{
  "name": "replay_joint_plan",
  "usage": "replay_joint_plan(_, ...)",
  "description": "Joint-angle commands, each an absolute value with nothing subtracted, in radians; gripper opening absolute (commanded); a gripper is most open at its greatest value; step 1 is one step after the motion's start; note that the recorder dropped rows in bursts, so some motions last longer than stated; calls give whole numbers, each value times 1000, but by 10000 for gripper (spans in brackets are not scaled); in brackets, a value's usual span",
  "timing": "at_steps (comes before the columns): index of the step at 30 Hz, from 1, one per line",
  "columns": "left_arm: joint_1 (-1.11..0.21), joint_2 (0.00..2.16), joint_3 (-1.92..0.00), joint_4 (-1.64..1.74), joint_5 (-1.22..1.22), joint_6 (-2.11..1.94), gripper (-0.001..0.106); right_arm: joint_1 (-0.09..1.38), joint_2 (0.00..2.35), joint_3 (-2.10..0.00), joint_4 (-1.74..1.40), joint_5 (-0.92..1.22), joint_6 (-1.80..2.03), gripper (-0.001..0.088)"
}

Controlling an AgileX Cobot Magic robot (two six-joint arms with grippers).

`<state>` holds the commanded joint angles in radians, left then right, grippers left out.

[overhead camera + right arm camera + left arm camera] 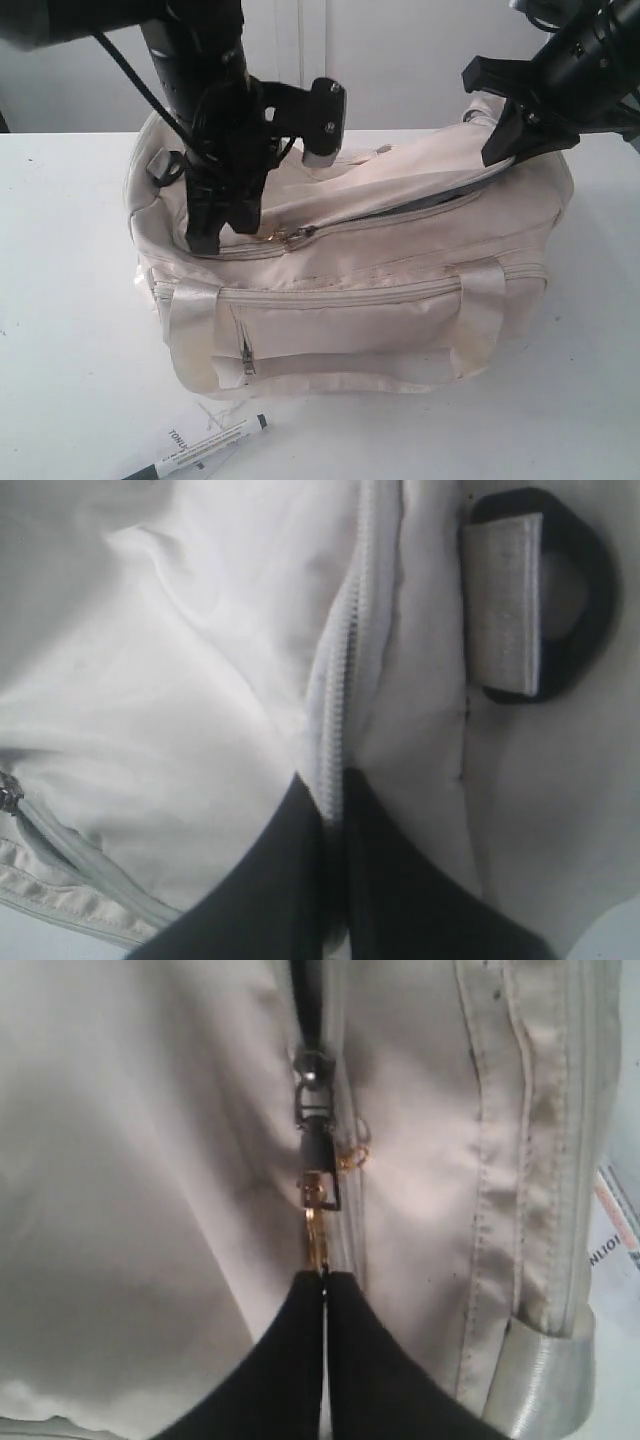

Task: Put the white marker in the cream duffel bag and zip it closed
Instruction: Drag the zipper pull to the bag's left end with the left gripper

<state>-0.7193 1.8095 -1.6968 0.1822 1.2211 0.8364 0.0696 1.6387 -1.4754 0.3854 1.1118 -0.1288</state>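
Note:
The cream duffel bag stands mid-table, and its top zip gapes dark toward the right end. My left gripper comes down on the bag's left top. It is shut on the gold zipper pull, with the slider just beside it. My right gripper is at the bag's right end, shut on the zip edge of the bag. The white marker lies on the table in front of the bag, outside it and untouched.
A white paper tag lies under the marker; its corner shows in the left wrist view. Black strap rings sit at both bag ends. A front zip pocket and webbing handles face the table's front edge.

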Motion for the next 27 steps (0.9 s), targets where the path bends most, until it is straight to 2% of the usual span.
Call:
replay_joint_plan(11,-719,1742,-1613,302,1221,823,0,70,1651,-1475,385,1098,-131,8)
replay_joint_plan(23,-616,1603,-1613,302,1221,715,0,70,1651,-1475,384,1068,-129,9)
replay_joint_plan(27,-616,1542,-1613,288,1221,709,0,70,1651,-1475,389,1062,-161,58)
